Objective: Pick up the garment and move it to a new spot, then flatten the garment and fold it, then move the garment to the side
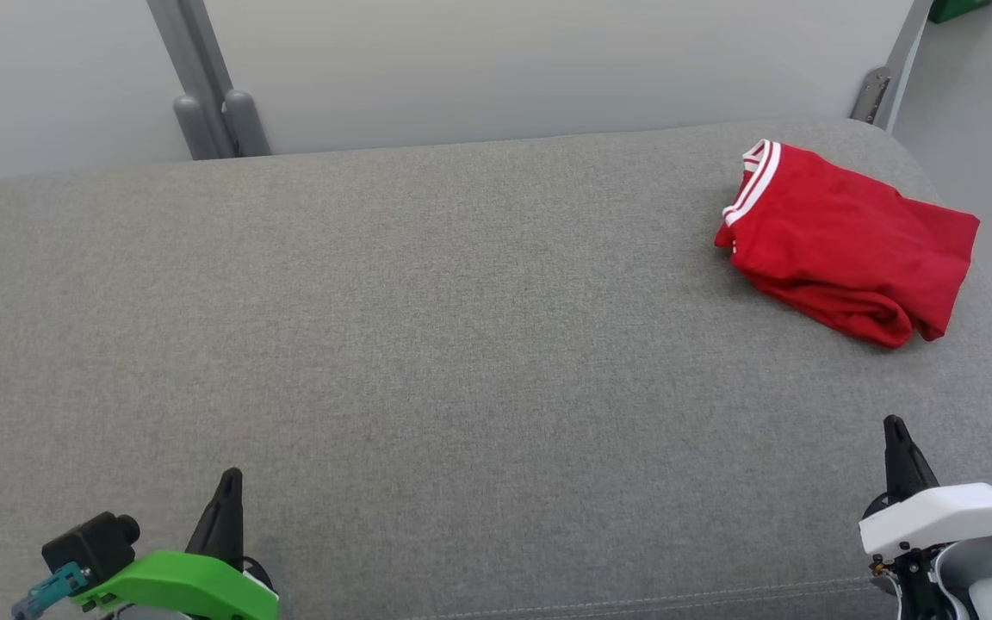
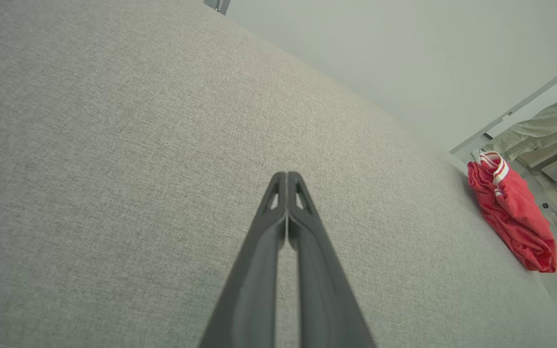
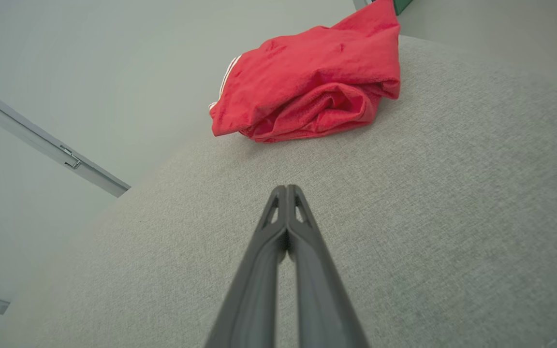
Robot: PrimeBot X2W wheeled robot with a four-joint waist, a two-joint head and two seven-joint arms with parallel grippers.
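**Item 1. Grey cushion** [image 1: 461, 344]: our landmark, a broad woven surface with rounded far corners. A pale wall [image 1: 548, 60] stands behind its far edge.

**Item 2. Red garment** [image 1: 849, 241]: lies at the cushion's far right corner as a compact bundle in several layers. Its white-striped collar [image 1: 754, 181] faces left and a rolled fold faces us. It lies close to the right-hand rim.

**Item 3. Right gripper** [image 1: 895, 424]: sits at the cushion's near right edge, well apart from the garment. Its fingers are pressed together and hold nothing.

**Item 4. Left gripper** [image 1: 232, 475]: sits at the cushion's near left edge. It too is closed tip to tip and carries nothing.

**Note on handling:** we judge that this layout fits two stages. The garment may be folded and set aside, or it may be a loose bundle waiting to be lifted. Either way, we think the rounded corner is the hazard, since any drag towards the rim could tip the layers off the cushion.
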